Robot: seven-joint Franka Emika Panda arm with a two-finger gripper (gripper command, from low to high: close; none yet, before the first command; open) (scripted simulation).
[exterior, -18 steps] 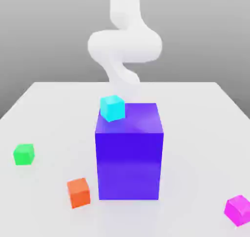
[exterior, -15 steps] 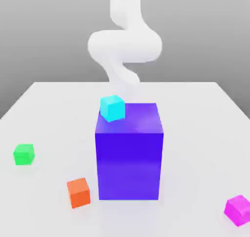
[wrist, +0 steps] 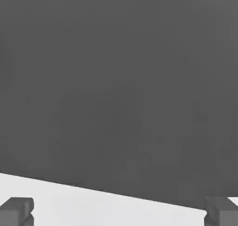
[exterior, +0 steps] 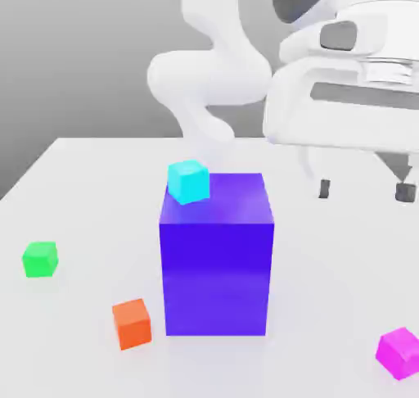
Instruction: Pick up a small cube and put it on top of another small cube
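The small magenta-pink cube [exterior: 399,352] lies on the white table [exterior: 82,192] at the exterior view's lower right. My gripper [exterior: 365,191] hangs high above it, at the exterior view's upper right, open and holding nothing. Its dark fingertips [exterior: 325,189] stand far apart. In the hand view the two fingertips [wrist: 16,210] frame a strip of table edge [wrist: 116,206] against a grey background. A cyan cube [exterior: 189,181] rests on the top corner of the large blue-purple block [exterior: 215,257].
An orange cube [exterior: 132,323] sits in front of the blue-purple block toward the exterior view's left. A green cube [exterior: 40,259] lies further to the exterior view's left. The white arm [exterior: 209,69] rises behind the block.
My hand has come into the exterior view at the upper right, above the magenta-pink cube. The cubes and the block have not moved.
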